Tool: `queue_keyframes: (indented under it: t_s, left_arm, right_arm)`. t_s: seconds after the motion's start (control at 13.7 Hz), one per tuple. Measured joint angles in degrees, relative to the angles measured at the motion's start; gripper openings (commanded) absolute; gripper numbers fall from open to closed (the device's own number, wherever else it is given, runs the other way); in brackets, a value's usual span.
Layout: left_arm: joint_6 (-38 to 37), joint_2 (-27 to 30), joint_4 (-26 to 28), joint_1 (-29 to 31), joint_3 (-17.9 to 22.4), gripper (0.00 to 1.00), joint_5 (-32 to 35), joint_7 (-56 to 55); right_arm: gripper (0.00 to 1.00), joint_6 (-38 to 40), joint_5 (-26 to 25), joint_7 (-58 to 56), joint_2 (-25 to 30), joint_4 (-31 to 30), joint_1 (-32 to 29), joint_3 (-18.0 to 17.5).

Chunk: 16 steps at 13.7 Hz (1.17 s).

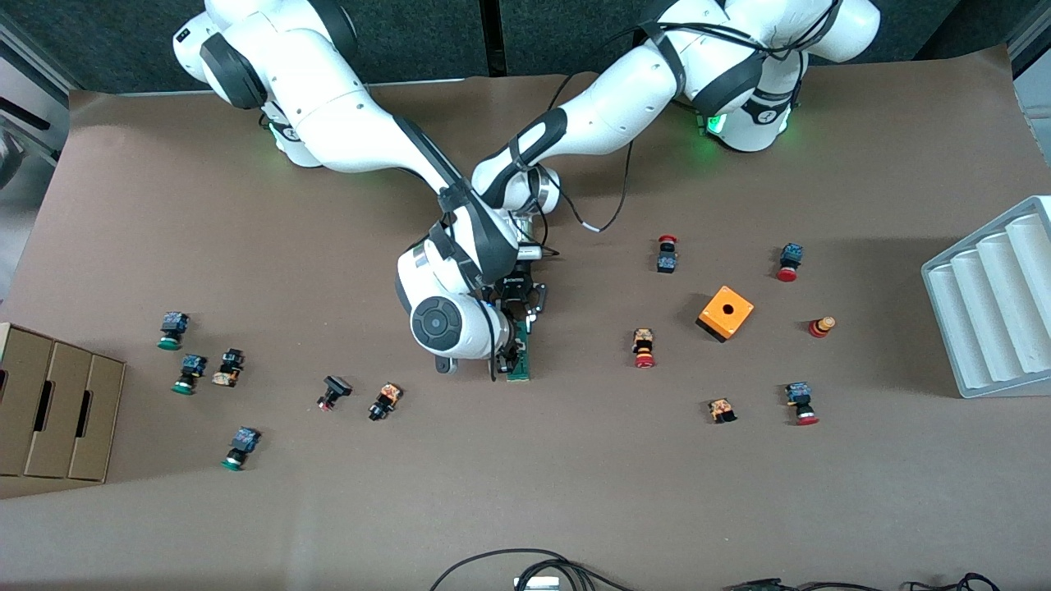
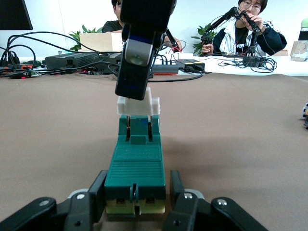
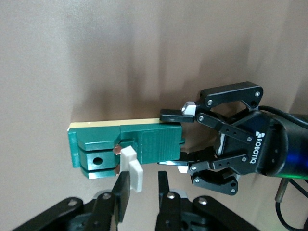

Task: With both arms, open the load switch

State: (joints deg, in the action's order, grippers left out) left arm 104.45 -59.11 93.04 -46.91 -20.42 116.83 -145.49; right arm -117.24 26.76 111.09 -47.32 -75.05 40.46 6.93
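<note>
The load switch (image 1: 520,355) lies flat near the middle of the table (image 1: 575,492), well in from every edge, its long axis running toward the front edge.

Left gripper (image 2: 136,198) — fingers pressed against the two long sides of the green body at one end, pinching it and holding it down on the table. The left wrist view shows a finger (image 2: 97,192) on each flank, both in contact.

Right gripper (image 3: 140,185) — positioned over the other half of the switch, fingers still open around the white sliding piece (image 3: 132,168). In the left wrist view that piece (image 2: 138,105) sits raised above the green body on two thin dark legs, so the opening appears to be under way, not finished.

Recommended procedure for the step in hand:

1. Keep the left grip firm and motionless; it is the anchor. Any slip lets the whole body lift with the pull.
2. Draw the white piece straight along its two legs, not sideways. A skewed pull would likely bind or bend them.
3. Pull slowly and evenly — the hold on the white piece will be narrow and could slide off under a jerk.
4. Keep the two grippers apart; they work close together here.
</note>
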Motion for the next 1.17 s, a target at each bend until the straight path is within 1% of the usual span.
queue_keyframes:
  t_s: [0.07, 0.44, 1.17]
  left_arm:
    - [0.0, 0.0, 0.0, 0.0, 0.0, 0.56, 0.0, 0.0]
    - [0.0, 0.0, 0.0, 0.0, 0.0, 0.57, 0.0, 0.0]
    - [0.0, 0.0, 0.0, 0.0, 0.0, 0.57, 0.0, 0.0]
  right_arm:
    - [0.29, -0.2, -0.2, 0.0, 0.0, -0.2, 0.0, -0.1]
    - [0.28, -1.5, -0.9, -0.1, 0.0, -1.6, 0.8, -0.2]
    - [0.24, -2.0, -2.1, -0.3, 0.0, -2.6, 1.5, -0.1]
